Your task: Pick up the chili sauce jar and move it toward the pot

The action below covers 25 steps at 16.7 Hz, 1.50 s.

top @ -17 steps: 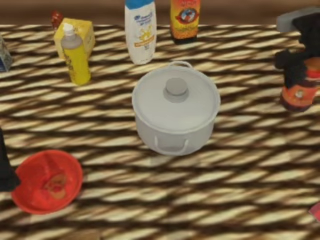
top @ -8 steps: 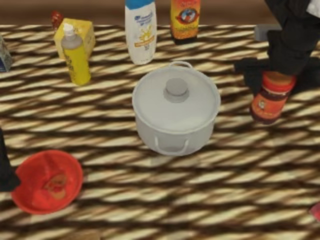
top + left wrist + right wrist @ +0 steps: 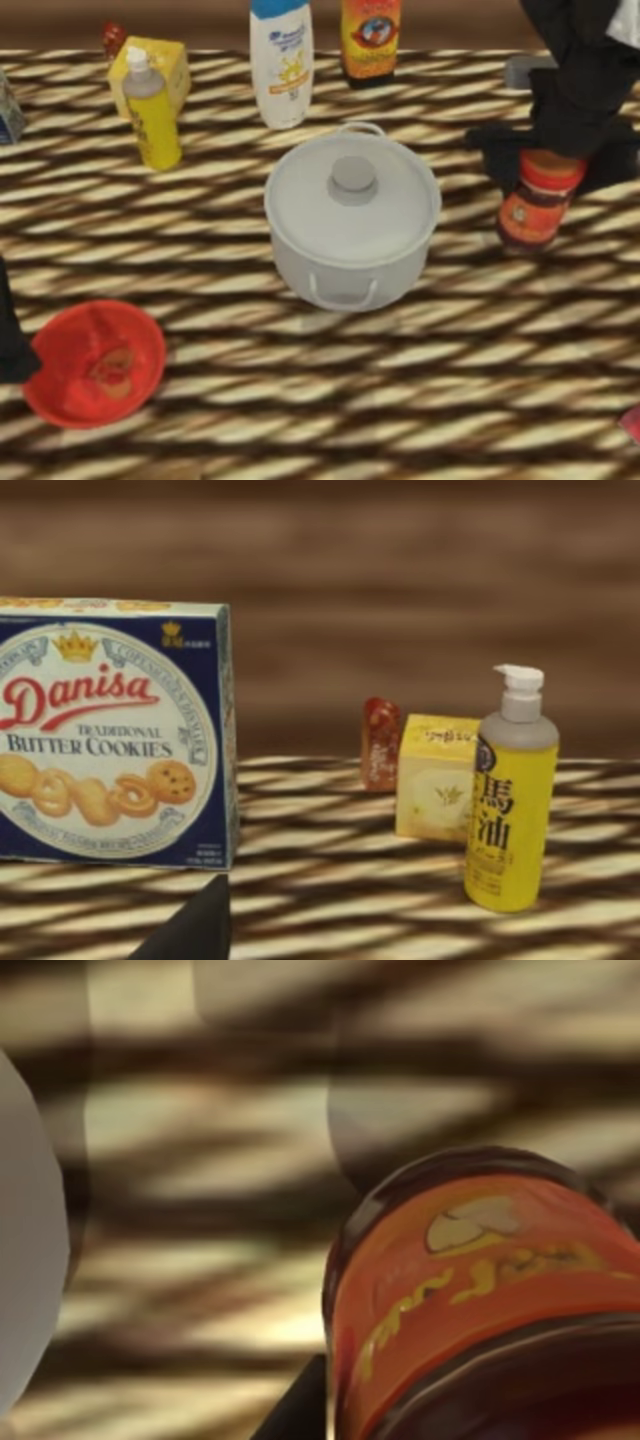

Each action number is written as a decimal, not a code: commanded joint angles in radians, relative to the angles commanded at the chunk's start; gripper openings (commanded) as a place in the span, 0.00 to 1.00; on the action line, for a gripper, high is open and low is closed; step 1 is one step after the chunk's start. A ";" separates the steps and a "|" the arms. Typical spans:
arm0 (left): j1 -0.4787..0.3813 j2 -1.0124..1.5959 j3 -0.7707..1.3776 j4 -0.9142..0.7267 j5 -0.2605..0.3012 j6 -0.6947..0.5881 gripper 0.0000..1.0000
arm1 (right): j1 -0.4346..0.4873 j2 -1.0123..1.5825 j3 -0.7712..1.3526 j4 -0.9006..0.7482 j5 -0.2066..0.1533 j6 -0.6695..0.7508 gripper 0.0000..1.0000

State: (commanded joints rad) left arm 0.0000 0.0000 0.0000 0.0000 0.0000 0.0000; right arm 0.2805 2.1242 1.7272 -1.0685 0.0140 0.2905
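Gripping the chili sauce jar [image 3: 532, 205] by its lid, the right tool [image 3: 562, 140] is hanging it beside the pot [image 3: 352, 225]; left arm's parked.

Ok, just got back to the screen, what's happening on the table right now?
The right gripper is clamped on the lid end of the small dark-brown chili sauce jar with the orange label, holding it to the right of the large round white-grey lidded pot, with a gap between them. The left arm sits parked at the table's left edge, next to the red bowl. The bottles and boxes stand along the back.
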 joint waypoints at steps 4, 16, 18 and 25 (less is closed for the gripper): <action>0.000 0.000 0.000 0.000 0.000 0.000 1.00 | 0.001 0.035 -0.076 0.110 0.002 0.004 0.00; 0.000 0.000 0.000 0.000 0.000 0.000 1.00 | 0.003 0.044 -0.094 0.135 0.003 0.003 0.53; 0.000 0.000 0.000 0.000 0.000 0.000 1.00 | 0.003 0.044 -0.094 0.135 0.003 0.003 0.68; 0.000 0.000 0.000 0.000 0.000 0.000 1.00 | 0.003 0.044 -0.094 0.135 0.003 0.003 1.00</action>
State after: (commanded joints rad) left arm 0.0000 0.0000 0.0000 0.0000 0.0000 0.0000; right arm 0.2834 2.1680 1.6334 -0.9330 0.0166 0.2940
